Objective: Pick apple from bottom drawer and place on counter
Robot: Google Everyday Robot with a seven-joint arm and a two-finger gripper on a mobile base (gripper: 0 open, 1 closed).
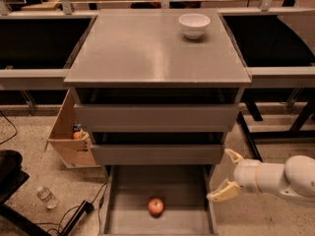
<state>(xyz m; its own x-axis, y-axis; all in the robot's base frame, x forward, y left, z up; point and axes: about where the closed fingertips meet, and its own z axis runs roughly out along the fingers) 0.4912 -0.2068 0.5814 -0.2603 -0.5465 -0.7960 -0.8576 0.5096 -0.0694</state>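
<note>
The apple [156, 206], small and red, lies on the floor of the open bottom drawer [128, 191], near its front middle. The counter [147, 53] is the grey slab on top of the cabinet. My gripper [227, 173] is at the lower right, just outside the drawer's right wall, level with the drawer and to the right of the apple. Its two pale fingers are spread open and hold nothing. The white arm reaches in from the right edge.
A white bowl [194, 25] stands on the counter's back right. Two shut grey drawers [155, 117] sit above the open one. A cardboard box [66, 136] with a small orange item stands left of the cabinet. A water bottle [47, 196] and cables lie on the floor.
</note>
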